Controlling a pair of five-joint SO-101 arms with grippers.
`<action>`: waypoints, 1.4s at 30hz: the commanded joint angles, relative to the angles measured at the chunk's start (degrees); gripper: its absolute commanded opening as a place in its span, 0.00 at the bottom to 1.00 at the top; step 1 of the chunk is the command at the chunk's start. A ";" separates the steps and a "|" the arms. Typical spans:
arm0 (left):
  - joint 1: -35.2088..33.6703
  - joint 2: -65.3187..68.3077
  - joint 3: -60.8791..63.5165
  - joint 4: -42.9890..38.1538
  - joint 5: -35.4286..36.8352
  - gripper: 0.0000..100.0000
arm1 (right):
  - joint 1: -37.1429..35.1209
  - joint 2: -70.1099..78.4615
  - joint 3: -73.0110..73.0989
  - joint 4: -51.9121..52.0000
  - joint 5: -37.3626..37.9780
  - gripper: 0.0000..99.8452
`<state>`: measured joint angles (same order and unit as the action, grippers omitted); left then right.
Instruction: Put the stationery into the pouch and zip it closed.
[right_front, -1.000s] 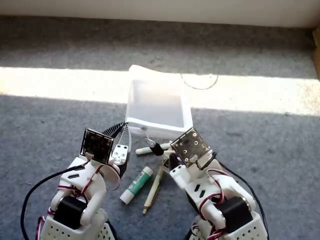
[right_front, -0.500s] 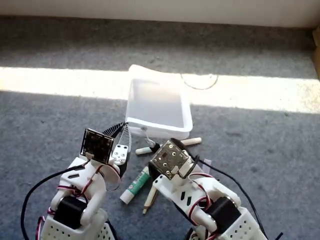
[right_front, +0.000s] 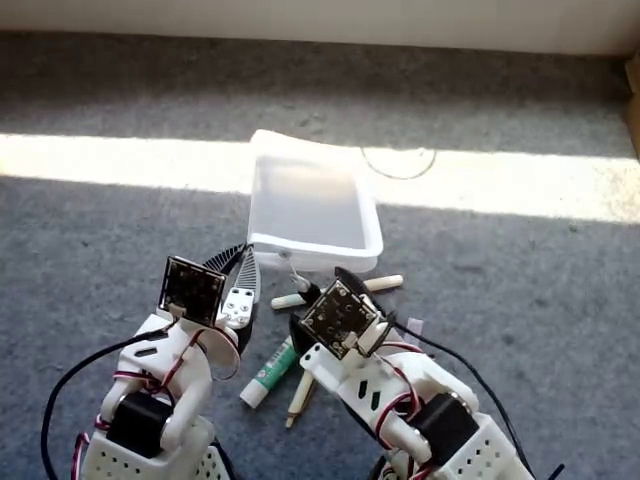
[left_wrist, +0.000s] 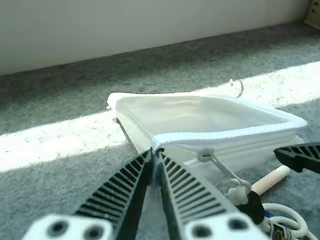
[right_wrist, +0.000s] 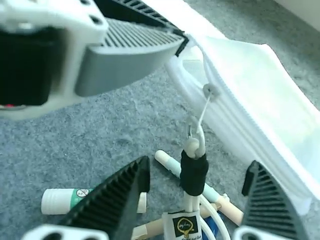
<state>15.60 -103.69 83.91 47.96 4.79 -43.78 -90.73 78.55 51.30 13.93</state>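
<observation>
Grey carpeted worktop (right_front: 520, 300), pouch (right_front: 315, 200) mid-field pinched at zip corner by left pincer (left_wrist: 156, 156), right pincer (right_wrist: 197, 167) wide over pens (right_front: 383, 283) beside it; risk: snagging zip cord (right_wrist: 205, 107) instead of a pen, tugging pouch loose.

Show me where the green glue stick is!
In the high view the glue stick lies on the grey carpet, on the robot's side of the pouch, right beside a thin cream pen.

The pouch (right_front: 315, 205) is frosted, translucent plastic with a white woven zip edge (left_wrist: 225, 136). The counter (right_front: 520, 290) is rough, matt grey pile. The jaws are ribbed matt black plastic.
</observation>
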 joint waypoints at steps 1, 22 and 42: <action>-0.22 -0.40 -1.01 -1.41 -0.26 0.02 | -0.66 6.64 -0.75 -1.54 -0.62 0.29; -0.40 -0.48 -1.01 -1.32 -0.26 0.02 | -4.44 6.90 -4.53 8.57 -0.18 0.29; -7.16 -0.22 -10.51 10.55 -6.86 0.03 | 1.27 0.84 -4.09 11.03 -0.62 0.29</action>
<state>12.00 -103.78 81.01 51.91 -0.57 -46.15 -90.73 77.76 62.55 13.93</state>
